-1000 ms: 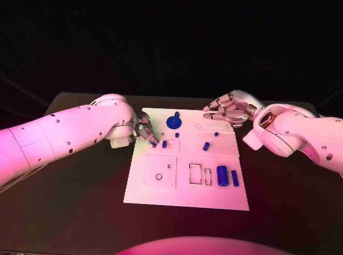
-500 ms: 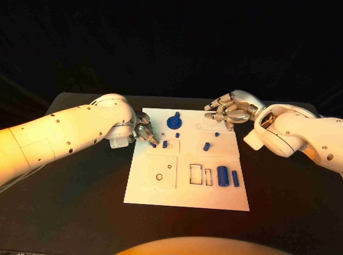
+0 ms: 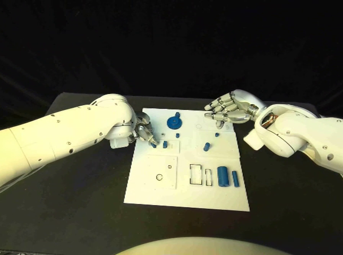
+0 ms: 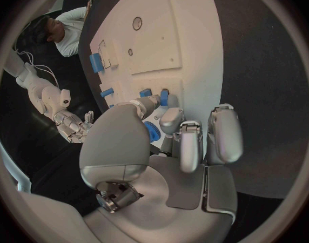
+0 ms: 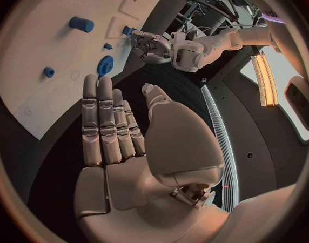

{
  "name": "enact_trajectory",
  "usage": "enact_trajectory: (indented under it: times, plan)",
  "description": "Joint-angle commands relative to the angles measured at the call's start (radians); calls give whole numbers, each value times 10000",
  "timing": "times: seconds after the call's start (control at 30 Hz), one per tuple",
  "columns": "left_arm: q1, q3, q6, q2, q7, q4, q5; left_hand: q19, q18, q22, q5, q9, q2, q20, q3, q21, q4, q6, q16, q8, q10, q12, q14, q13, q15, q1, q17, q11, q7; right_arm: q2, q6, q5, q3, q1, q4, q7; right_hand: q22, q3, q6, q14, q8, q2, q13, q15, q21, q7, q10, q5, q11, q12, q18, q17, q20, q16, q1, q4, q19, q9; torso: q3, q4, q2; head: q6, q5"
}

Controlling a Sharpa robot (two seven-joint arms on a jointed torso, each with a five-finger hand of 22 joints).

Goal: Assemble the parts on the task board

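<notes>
White task board [image 3: 188, 195] at mid-table, left hand [image 3: 145, 133] pinching a small blue peg [image 3: 154, 143] at its left edge.
Seating this peg well would likely call for holding it upright over its hole before pressing. Right hand [image 3: 227, 110] hovers over the far right corner, fingers apart, holding nothing. On the board: blue gear [image 3: 174, 122], short pegs [image 3: 207, 146], blue cylinders [image 3: 223, 176].

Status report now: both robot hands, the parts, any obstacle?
Left robot hand pinches small blue part at task board left edge. Right robot hand open, hovers at far right corner. No obstacle seen.
</notes>
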Motion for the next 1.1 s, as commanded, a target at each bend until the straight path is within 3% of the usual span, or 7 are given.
enact_trajectory:
  times: [0.03, 0.13, 0.2, 0.47, 0.77, 1.1]
  plan:
    - [-82, -65, 431, 17, -163, -9, -39, 78, -99, 934, 15, -56, -42, -18, 930, 48, -1044, 196, 24, -6, 85, 81, 1071, 22, -59, -252, 2635, -22, -100, -14, 361, 266, 1, -6, -12, 385, -480, -122, -10, -525, 38, 5, -576, 257, -813, 198, 28, 27, 179, -432, 102, -547, 199, -846, 81, -72, -375, -12, -1, -4, 10, 16, 12]
    - [-83, -71, 493, 30, -203, -9, -34, 100, -106, 968, 12, -99, -55, -45, 699, 74, -935, 303, 24, -25, 104, 83, 1071, 25, -95, -439, 2635, -63, -155, -24, 400, 423, 0, -5, -37, 478, -1070, -242, -67, -550, 5, 150, -1376, 412, -1730, 213, 279, 23, 259, -850, 155, -1315, 442, -1629, 140, -225, -348, -18, -8, -14, 10, 5, 15]
    - [-83, -76, 548, 36, -247, -14, -31, 112, -110, 986, 9, -123, -57, -64, 555, 86, -874, 366, 24, -35, 122, 94, 1071, 41, -118, -547, 2635, -82, -181, -33, 408, 563, 0, -5, -63, 551, -1390, -330, -70, -525, -4, 239, -1863, 411, -2216, 255, 442, 18, 280, -1065, 133, -1801, 515, -2056, 159, -338, -199, -17, -2, -13, 6, 8, 10]
    - [-86, -83, 630, 20, -325, -30, -149, 145, -125, 1037, 2, -164, -139, -99, 195, 127, -802, 515, 24, -37, 163, 120, 1071, 76, -159, -735, 2635, -123, -230, -86, 371, 833, 0, -4, -83, 651, -1778, -476, -123, -289, -50, 402, -2602, 473, -2872, 292, 611, 32, 332, -1313, 145, -2529, 526, -2529, 166, -565, 166, -24, -3, 2, 8, -24, 20]
    - [-86, -85, 459, 5, -204, 3, -407, 167, -134, 1075, 18, -222, -223, -133, -7, 150, -1040, 629, 24, -73, 213, 154, 1071, 126, -193, -506, 2635, -173, -285, -135, 345, 918, 0, -2, -59, 640, -1800, -509, -148, -253, -62, 446, -2761, 488, -3019, 322, 617, 38, 355, -1356, 142, -2690, 538, -2593, 160, -619, 230, -26, -2, -11, 7, -33, 38]
    - [-90, -85, 314, 19, -147, 8, -468, 183, -142, 1104, -3, -271, -208, -142, -405, 159, -905, 757, 24, -93, 243, 141, 1071, 109, -197, -679, 2635, -175, -286, -151, 342, 937, 0, -2, -40, 638, -1807, -525, -169, -266, -72, 489, -2877, 506, -3144, 331, 603, 37, 370, -1390, 140, -2818, 552, -2621, 163, -661, 248, -27, -2, -1, 0, -26, 31]
